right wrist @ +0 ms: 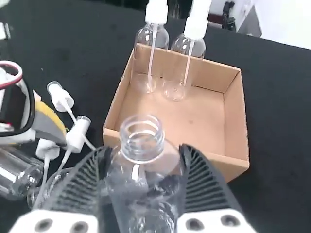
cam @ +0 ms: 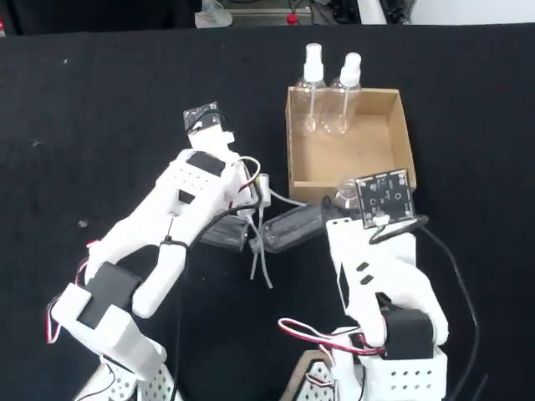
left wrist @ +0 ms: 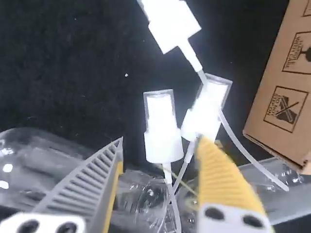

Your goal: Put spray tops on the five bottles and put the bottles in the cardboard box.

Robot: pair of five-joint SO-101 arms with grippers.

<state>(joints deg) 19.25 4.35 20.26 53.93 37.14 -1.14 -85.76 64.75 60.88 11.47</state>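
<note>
Black tabletop [cam: 100, 100] with two arms side by side.

**Right arm.** The right pincer [right wrist: 146, 151] is clamped on a clear bottle [right wrist: 141, 167]. The bottle stands upright between the dark fingers with its neck open and no spray top fitted. In the high view this bottle [cam: 345, 192] sits just outside the near wall of the cardboard box [cam: 408, 142].

**Left arm.** The left pincer [left wrist: 160, 143] stands apart, one finger grey and one yellow. It hangs low over a cluster of loose spray tops. One loose spray top [left wrist: 163, 131] lies in the gap between the fingers. A second spray top [left wrist: 206, 114] lies just beside the yellow finger. Whether that finger touches it cannot be told. A third spray top [left wrist: 172, 22] lies farther out on the cloth, near the outer wall of the box.

**Box contents.** Two capped bottles, the first [cam: 312, 96] and the second [cam: 343, 100], stand upright side by side against the far wall, each with a white spray top on.

**Remaining stock.** Two uncapped bottles lie on their sides on the tabletop between the arms, one [cam: 288, 227] nearer the right arm and the other [cam: 221, 232] under the left arm. The thin dip tubes [cam: 259, 263] of the loose tops trail over the cloth beside them.
</note>
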